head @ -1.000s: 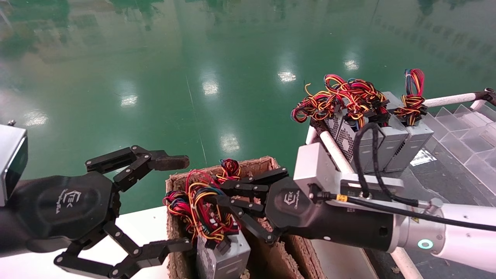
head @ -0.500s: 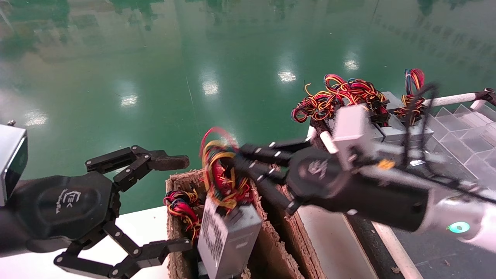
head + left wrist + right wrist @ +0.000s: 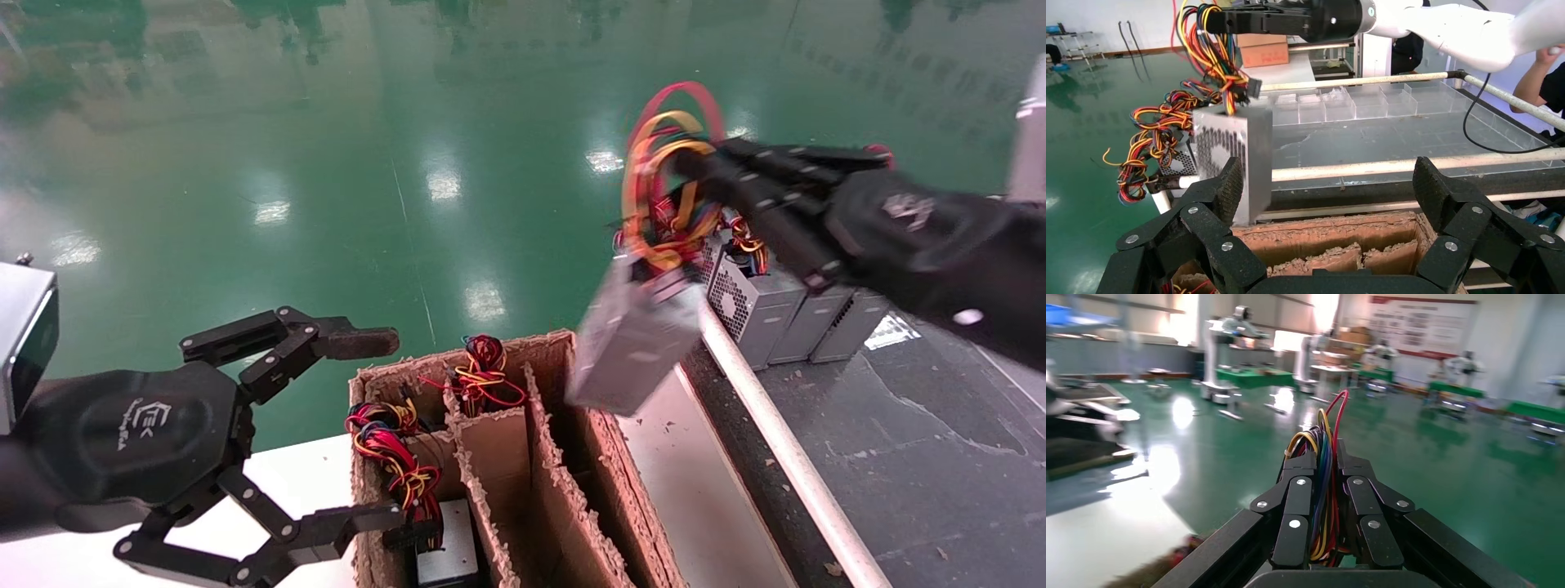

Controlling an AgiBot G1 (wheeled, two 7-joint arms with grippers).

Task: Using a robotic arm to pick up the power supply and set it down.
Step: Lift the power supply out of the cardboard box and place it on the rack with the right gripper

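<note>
The dark desk has grey boxes standing in a row at its far edge. Beside it sits a cardboard box with slots. The power supply hangs tilted in the air above that box. The right gripper is squeezed tight on its wires. The left gripper waits wide open, holding nothing, by the box.

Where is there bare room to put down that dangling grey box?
The dark grey tray floor is bare between the white rail and the standing grey metal boxes. The cardboard box is crowded with dividers and wires. The right gripper holds the power supply by its wires.
</note>
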